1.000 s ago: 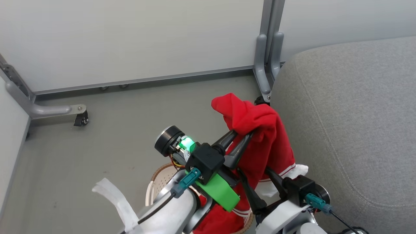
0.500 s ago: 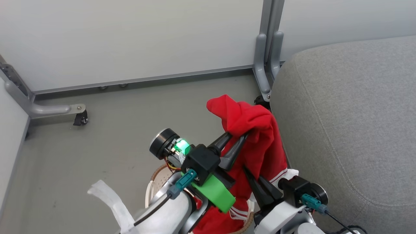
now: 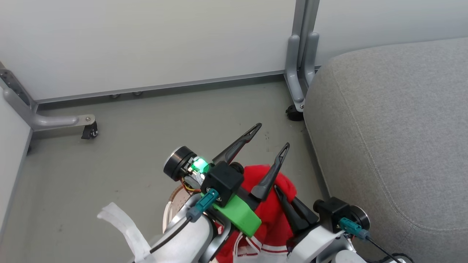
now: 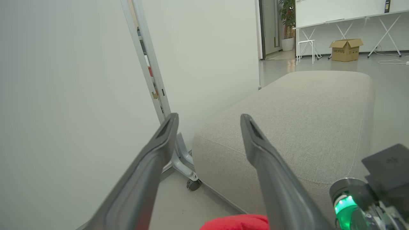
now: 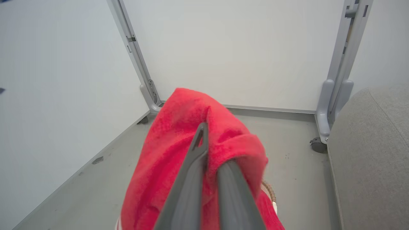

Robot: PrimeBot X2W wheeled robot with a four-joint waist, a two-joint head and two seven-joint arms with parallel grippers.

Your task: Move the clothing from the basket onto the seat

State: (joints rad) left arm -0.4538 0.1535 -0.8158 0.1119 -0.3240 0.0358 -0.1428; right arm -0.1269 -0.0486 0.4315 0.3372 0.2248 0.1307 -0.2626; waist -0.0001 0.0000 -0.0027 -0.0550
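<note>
Red jersey clothing with white stripe trim point(image 3: 272, 223) hangs low over the cream perforated plastic basket point(image 3: 178, 194), a fold pinched in your closed right pincer point(image 3: 284, 194); your left pincer point(image 3: 272, 136) stands wide and empty. Lift until the hem clears the rim, then swing right over the rounded edge of the grey upholstered seat point(image 3: 384, 128), keeping off the grey caster leg point(image 3: 294, 109) at its corner

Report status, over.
Left gripper open, holding nothing. Right gripper shut on the clothing, over the basket. Not yet on the seat; nothing seen blocking.
</note>
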